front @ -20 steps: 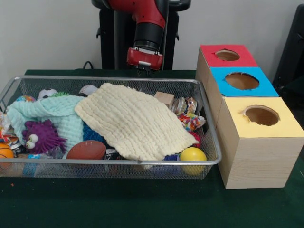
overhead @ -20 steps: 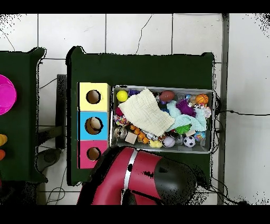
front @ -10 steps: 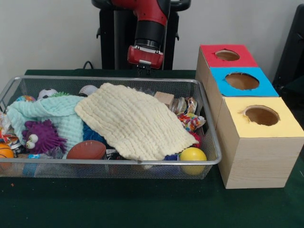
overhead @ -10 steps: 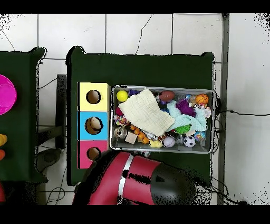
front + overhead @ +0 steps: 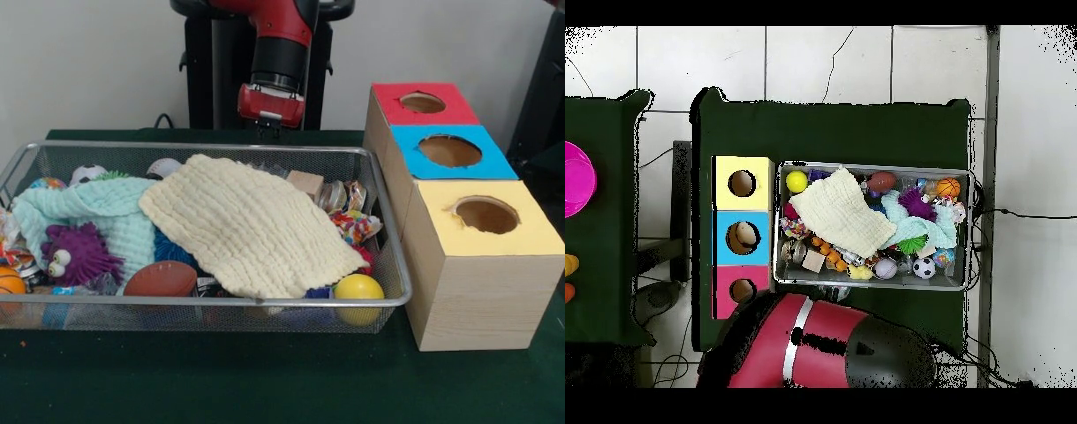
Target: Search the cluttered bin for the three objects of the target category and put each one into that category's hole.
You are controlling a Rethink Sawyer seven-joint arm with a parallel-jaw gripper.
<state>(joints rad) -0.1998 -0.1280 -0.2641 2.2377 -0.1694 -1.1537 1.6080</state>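
Observation:
A wire mesh bin (image 5: pixel 391 231) holds a jumble of toys. A cream knitted cloth (image 5: pixel 249 223) lies over its middle and a mint cloth (image 5: pixel 104 210) over its left part. Around them show a purple fuzzy toy (image 5: pixel 76 253), a brown football (image 5: pixel 161 279), a yellow ball (image 5: pixel 358 288) and a wooden block (image 5: pixel 305 184). To the right stand three boxes with a red hole (image 5: pixel 422 102), a blue hole (image 5: pixel 450 150) and a yellow hole (image 5: pixel 486 215). My gripper (image 5: pixel 267 132) hangs behind the bin's far rim, above the table and outside the bin. From overhead the red arm (image 5: pixel 815 345) hides it.
From overhead the bin (image 5: pixel 871 284) sits right of the boxes, and the blue box's hole (image 5: pixel 742 238) shows something tan inside. A pink round object (image 5: pixel 575 180) lies on a second green table at the left edge. The black pedestal stands behind the bin.
The gripper has stayed in about the same place behind the bin's far rim. Nothing in the bin has moved.

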